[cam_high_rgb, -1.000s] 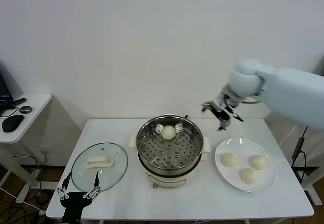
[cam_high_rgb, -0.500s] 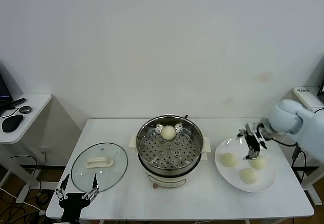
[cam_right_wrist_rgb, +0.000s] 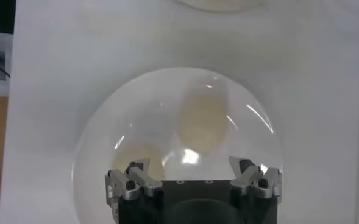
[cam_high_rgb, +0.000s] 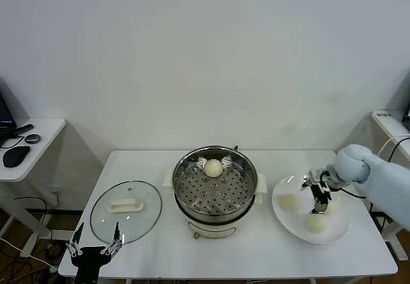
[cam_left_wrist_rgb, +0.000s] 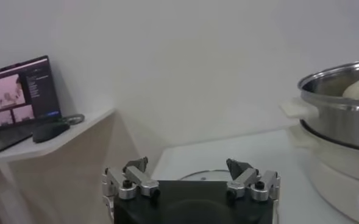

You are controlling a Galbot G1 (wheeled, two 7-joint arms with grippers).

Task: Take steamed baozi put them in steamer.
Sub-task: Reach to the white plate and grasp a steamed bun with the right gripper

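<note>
The steamer [cam_high_rgb: 214, 191] stands mid-table with one steamed baozi [cam_high_rgb: 213, 167] on its perforated tray. Three more baozi lie on the white plate [cam_high_rgb: 339, 228] to its right: one at the left [cam_high_rgb: 289, 202], one at the front [cam_high_rgb: 315, 222], one at the right [cam_high_rgb: 331, 206] partly behind my right gripper [cam_high_rgb: 318, 196]. That gripper is open and empty, low over the plate just above the buns. In the right wrist view it [cam_right_wrist_rgb: 190, 165] hangs over the plate [cam_right_wrist_rgb: 252, 152] with two baozi ahead [cam_right_wrist_rgb: 203, 115], [cam_right_wrist_rgb: 144, 159]. My left gripper [cam_high_rgb: 95, 249] is open and parked off the table's front left corner.
A flat glass lid [cam_high_rgb: 125, 210] with a white handle lies left of the steamer. The left wrist view shows my left gripper [cam_left_wrist_rgb: 187, 165], the steamer [cam_left_wrist_rgb: 344, 112] and a laptop [cam_left_wrist_rgb: 21, 91] on a side table. The side table [cam_high_rgb: 29, 140] stands at far left.
My right arm has swung from behind the steamer's right side over to the plate and come down close above the buns. The left gripper has sunk slightly.
</note>
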